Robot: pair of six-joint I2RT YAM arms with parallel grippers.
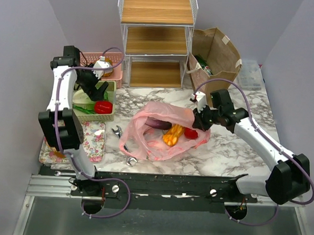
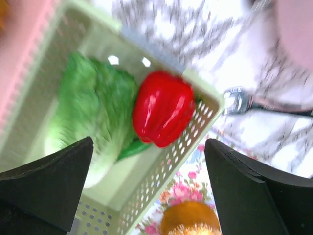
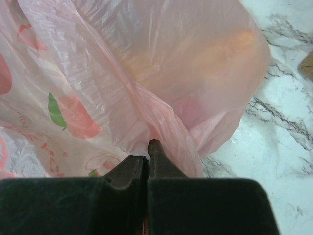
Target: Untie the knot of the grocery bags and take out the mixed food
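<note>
From above, the left claw (image 1: 97, 93) hangs spread wide and empty over a pale-green slotted plastic basket (image 1: 96, 116). A glossy red bell pepper (image 1: 103, 107) and pale-green leafy lettuce (image 1: 83, 99) lie directly beneath it. The right claw (image 1: 200, 120) pinches the rim of the thin translucent pink plastic bag (image 1: 145, 146), whose mouth is open. A purple eggplant (image 1: 156, 124), orange pieces (image 1: 173, 134) and a red round vegetable (image 1: 191, 133) lie just beyond its tips. The stiff brown paper bag (image 1: 216, 49) stands well behind it.

The left wrist view is blurred, but nothing sits between the fingers (image 2: 54, 181). Dropping lower could snag the basket wall.

In the right wrist view, the jaws are clamped flat on a thin fold of pink film. A hard pull could tear it or let it slip, collapsing the mouth and spilling food across the marble worktop (image 3: 288, 161).
</note>
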